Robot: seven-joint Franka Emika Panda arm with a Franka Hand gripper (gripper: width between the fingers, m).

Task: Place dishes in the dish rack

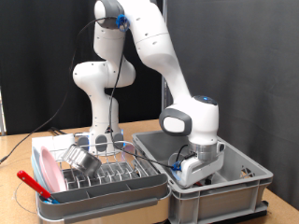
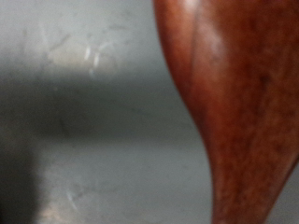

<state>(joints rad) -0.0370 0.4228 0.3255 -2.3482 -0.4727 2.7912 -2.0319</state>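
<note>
My gripper (image 1: 194, 175) is down in the grey plastic crate (image 1: 245, 187); jaws' state unclear. Right before them, a reddish-brown long-handled spoon (image 2: 241, 112): stiff, light, smooth, best pinched mid-handle.

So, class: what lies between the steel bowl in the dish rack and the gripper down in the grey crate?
In the exterior view, only the crate's left wall, a black cable and the dish rack's wire prongs separate steel bowl from gripper.
</note>
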